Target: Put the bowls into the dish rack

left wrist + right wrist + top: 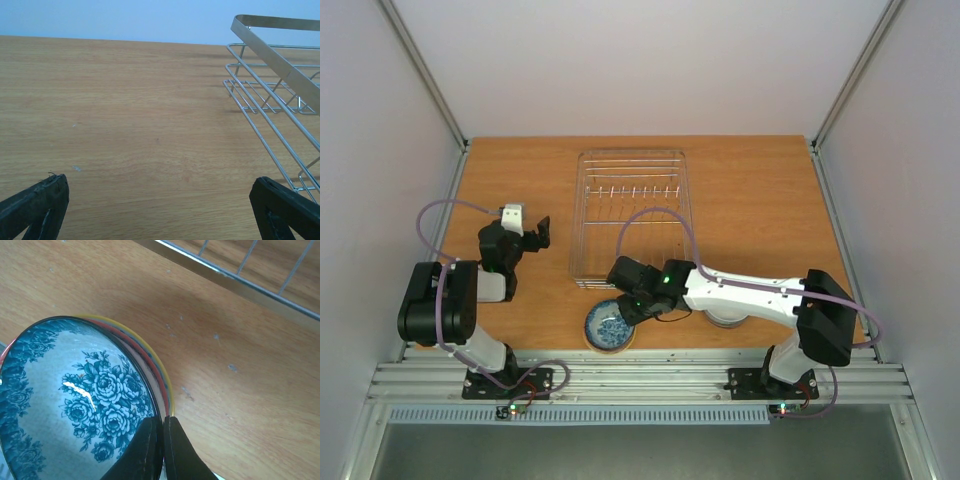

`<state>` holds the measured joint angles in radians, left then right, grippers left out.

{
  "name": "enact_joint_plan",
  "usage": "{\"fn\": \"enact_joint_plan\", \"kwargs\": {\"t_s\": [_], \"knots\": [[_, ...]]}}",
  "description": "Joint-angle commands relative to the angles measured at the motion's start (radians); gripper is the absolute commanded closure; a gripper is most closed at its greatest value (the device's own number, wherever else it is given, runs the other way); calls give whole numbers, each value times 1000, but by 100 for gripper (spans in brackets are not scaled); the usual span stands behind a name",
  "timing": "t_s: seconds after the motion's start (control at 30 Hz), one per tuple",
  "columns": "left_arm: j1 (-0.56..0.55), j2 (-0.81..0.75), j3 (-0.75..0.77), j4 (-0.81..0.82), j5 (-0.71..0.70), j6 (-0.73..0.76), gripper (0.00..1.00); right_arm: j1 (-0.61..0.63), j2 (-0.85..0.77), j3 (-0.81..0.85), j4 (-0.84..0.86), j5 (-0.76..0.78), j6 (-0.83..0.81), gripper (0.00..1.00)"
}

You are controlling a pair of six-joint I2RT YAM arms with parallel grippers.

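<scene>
Glossy blue-and-white floral ceramic bowl (85,405) nested on yellow- and red-rimmed bowls (169,385), smooth wood-grain table (125,110), just before silver wire dish rack (280,64), black right gripper (162,440) pinching the floral bowl's rim, left gripper (159,185) spread wide, empty.

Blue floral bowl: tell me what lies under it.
Nested bowls: a red rim and a yellow rim peek out beneath the blue floral bowl. Their bodies, and how many are stacked, are covered.
</scene>
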<state>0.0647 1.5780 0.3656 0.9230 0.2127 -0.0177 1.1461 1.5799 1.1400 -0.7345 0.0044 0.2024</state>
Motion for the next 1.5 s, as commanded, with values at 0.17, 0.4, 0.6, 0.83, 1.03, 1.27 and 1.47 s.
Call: {"fn": "enact_joint_plan", "kwargs": {"t_s": [0.17, 0.4, 0.6, 0.83, 1.03, 1.27, 1.47], "knots": [[-4, -11, 17, 30, -12, 16, 1, 18, -98, 101, -126, 135, -70, 99], [-3, -11, 19, 28, -15, 16, 1, 18, -138, 157, -125, 208, -150, 99], [-4, -130, 83, -177, -29, 10, 5, -6, -133, 237, -105, 277, -276, 99], [11, -320, 111, -295, 204, 79, 15, -115, -86, 286, -30, 231, -348, 99], [16, -251, 414, -718, 462, 68, 26, -252, -66, 280, 11, 198, -345, 99], [7, -181, 721, -1172, 742, 52, 52, -305, -16, 312, 51, 208, -353, 99], [-47, -56, 899, -1633, 915, 194, 47, -305, 44, 364, 71, 205, -363, 99]]}}
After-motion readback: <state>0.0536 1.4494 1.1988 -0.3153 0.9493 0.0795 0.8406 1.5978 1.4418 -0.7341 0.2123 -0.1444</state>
